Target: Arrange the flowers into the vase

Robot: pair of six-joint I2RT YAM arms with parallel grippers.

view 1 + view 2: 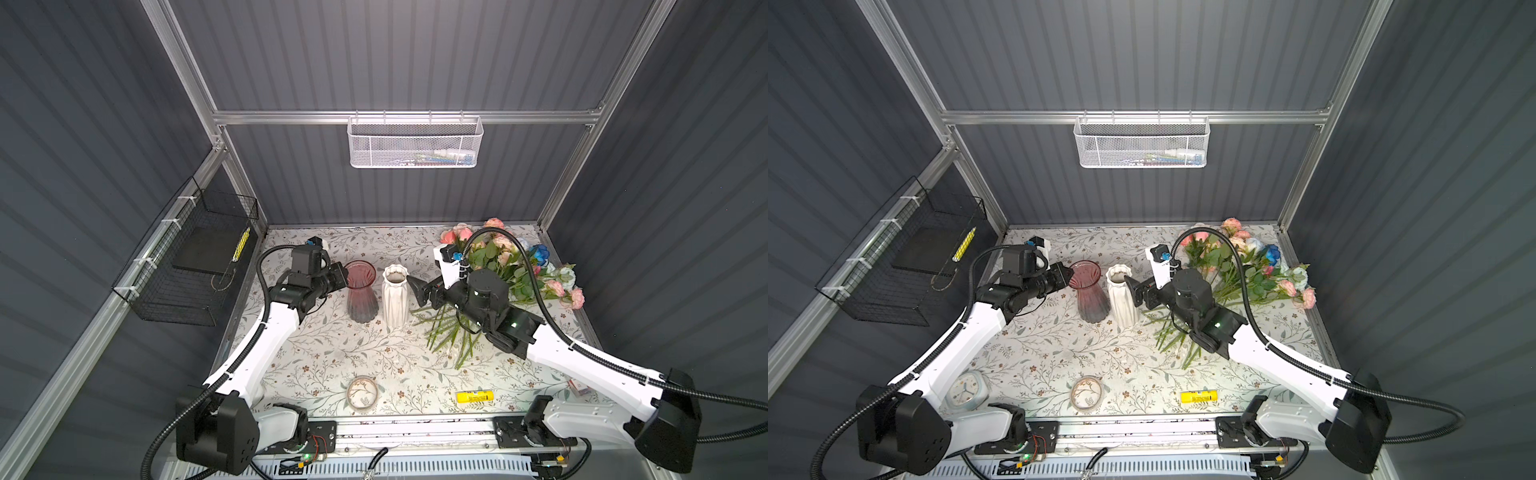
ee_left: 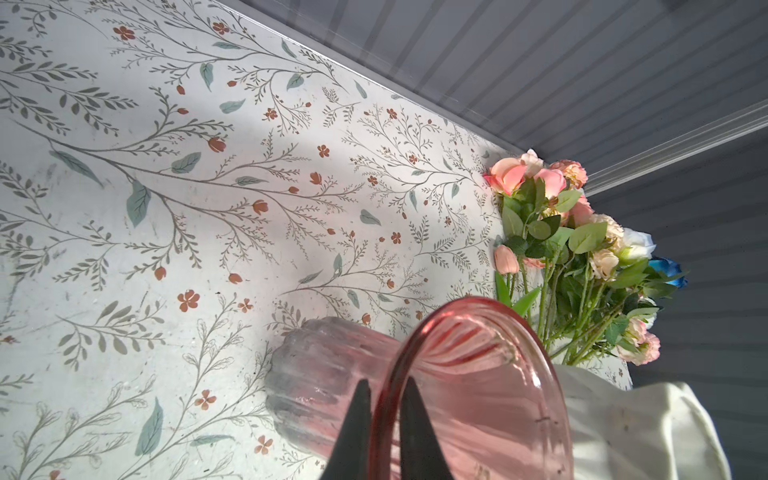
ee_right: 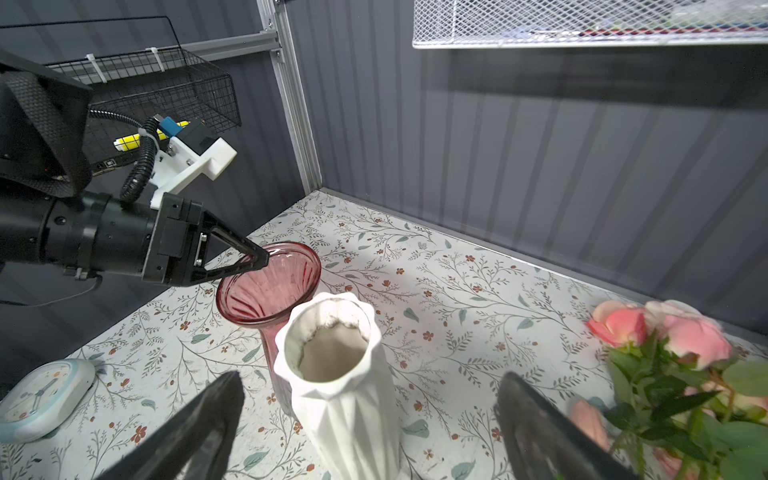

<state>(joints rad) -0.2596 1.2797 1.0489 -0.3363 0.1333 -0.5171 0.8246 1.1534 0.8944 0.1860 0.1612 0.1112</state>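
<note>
- Both wrist views show the left gripper point(image 2: 384, 386) up close. Its two black tapered fingers point(image 2: 357, 419) stand narrow, one either side of the rim of the transparent pink ribbed glass vase point(image 2: 478, 395), pinching it.
- The right wrist view shows the right gripper point(image 3: 370, 376) spread wide, its dark fingers clear of the matte white faceted ceramic vase point(image 3: 345, 395) ahead of them.
- A rounded-square pale blue-and-white clock point(image 1: 963, 390) shows in a top view and in the right wrist view, to the front left of the white vase; the left wrist view misses it.
- There are two vases, both upright. The pink one stands just left of the white one; whether they touch cannot be told.
- The artificial flowers point(image 1: 511, 266) lie as one loose bunch on the floral-printed tabletop point(image 1: 332, 353), right of the white vase, none in either vase. The pink, peach and cream heads overlap too much to count.
- There is one deep blue bloom point(image 1: 539, 253).
- Smooth green stems fan toward the front.
</note>
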